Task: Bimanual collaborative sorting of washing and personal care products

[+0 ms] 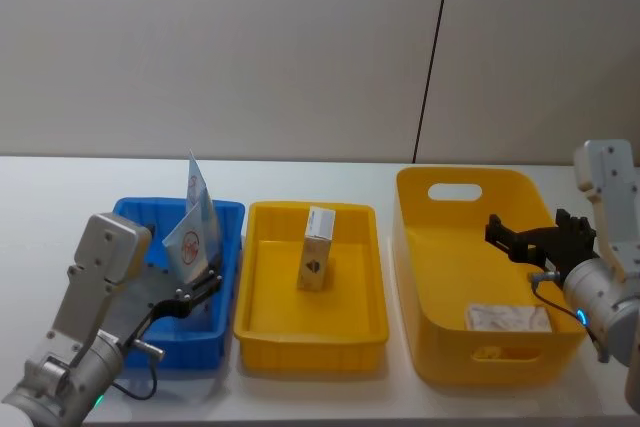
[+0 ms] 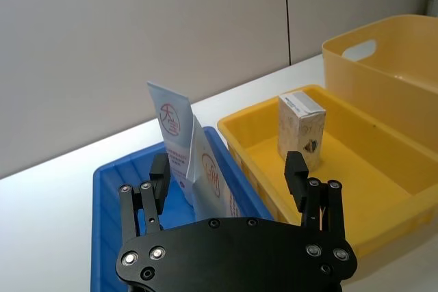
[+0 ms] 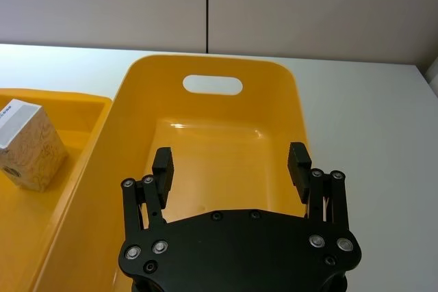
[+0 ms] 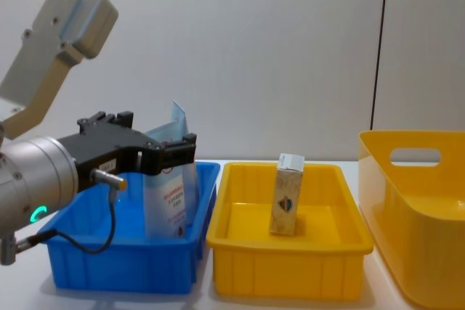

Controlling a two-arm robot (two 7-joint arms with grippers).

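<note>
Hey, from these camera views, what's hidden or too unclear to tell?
- Lower ends of the pouches: in the left wrist view the left gripper's body covers them; in the chest view the blue bin's front wall does.
- Tan block: markings too small in the head view; behind the tub's wall in the chest view.
- Carton print: too small to read.
- Tub's right side: cut off by the chest view's edge.

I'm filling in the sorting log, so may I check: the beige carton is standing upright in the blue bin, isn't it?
Not quite: the carton stands upright in the shallow yellow tray, not the blue bin, as the head view shows. The blue bin holds the pouches instead.
</note>
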